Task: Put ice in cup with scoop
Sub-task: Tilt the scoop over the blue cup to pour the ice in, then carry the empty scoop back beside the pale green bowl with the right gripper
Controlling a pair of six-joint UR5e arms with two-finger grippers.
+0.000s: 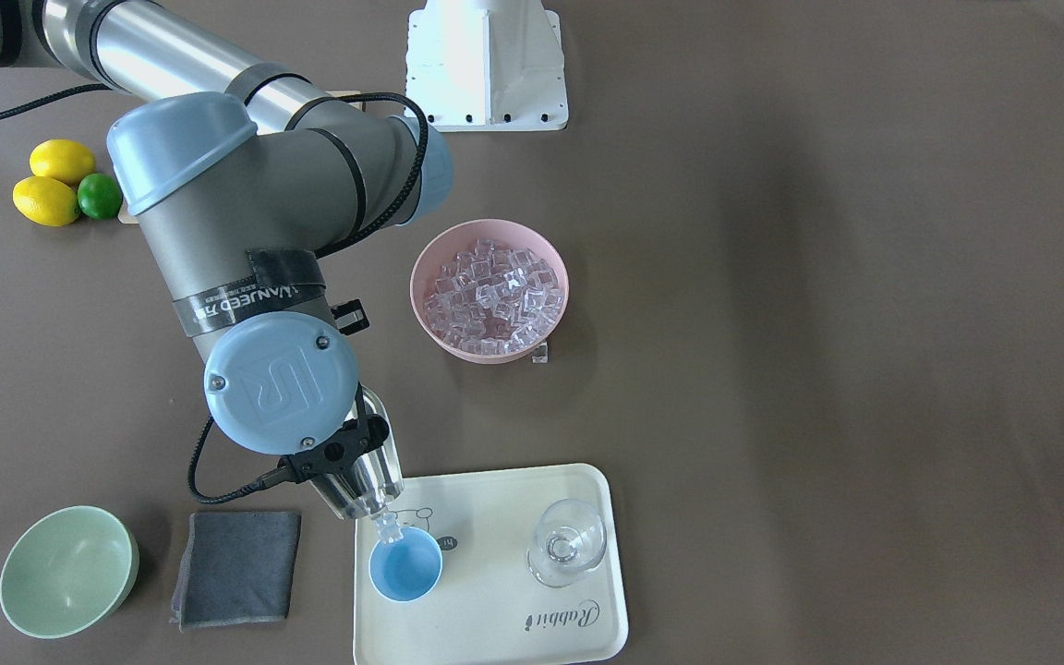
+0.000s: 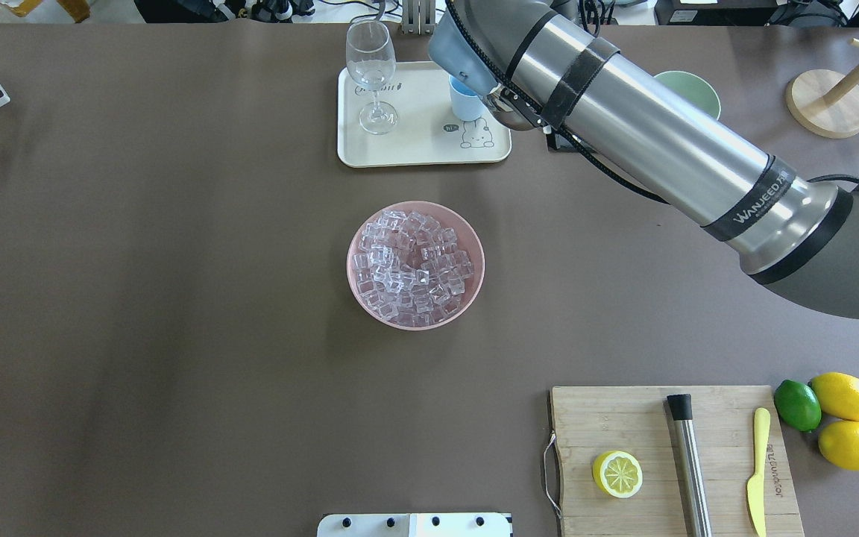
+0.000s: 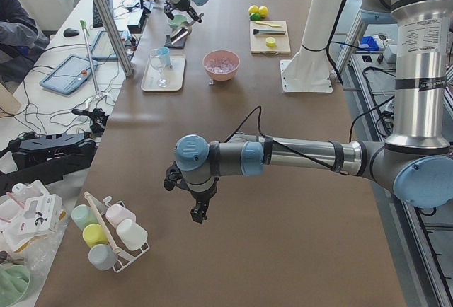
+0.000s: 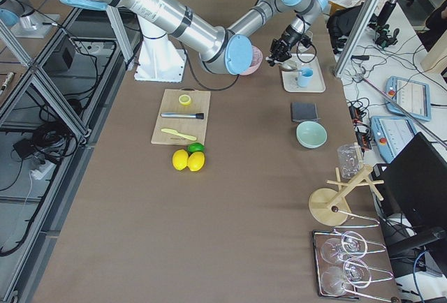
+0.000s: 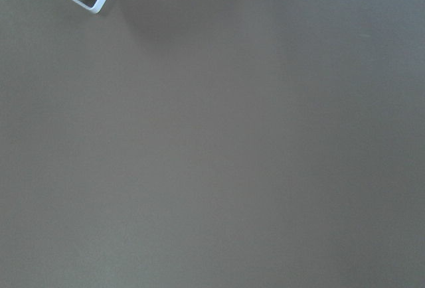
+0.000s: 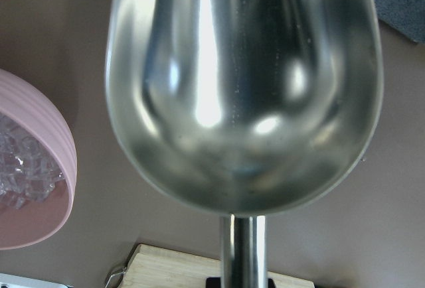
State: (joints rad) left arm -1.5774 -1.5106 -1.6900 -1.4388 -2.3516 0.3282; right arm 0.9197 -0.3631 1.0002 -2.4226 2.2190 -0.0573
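Across the matte brown surface (image 2: 176, 298), wide bare room lies on the robot's left half. The right arm (image 1: 246, 240), grey metal with blue caps, extends over the operators' edge, where a cream tray (image 1: 495, 628) with rounded corners sits. Mid-surface stands a ribbed pink bowl (image 1: 421, 277) heaped with ice (image 1: 495, 296), glassy and sharp-edged. One stray cube (image 1: 539, 353) lies just beside the bowl's wall.

The right end effector (image 1: 347, 454) is clamped on the thin handle of the scoop (image 1: 370, 485), its fingers mostly hidden beneath the wrist. The scoop's polished, deep rounded trough tips mouth-down toward the cup (image 1: 405, 565). This small, opaque, light-blue cup stands at the tray's corner nearest the arm, close to the rim and well apart from a clear wine glass (image 1: 566, 543). A small cluster of cubes (image 1: 388, 528) sits at the scoop's lip, just above the cup's rim. Whether any lie inside the cup is hard to make out.

The left end effector (image 3: 198, 211) hangs over bare surface; I cannot tell how far open it is.
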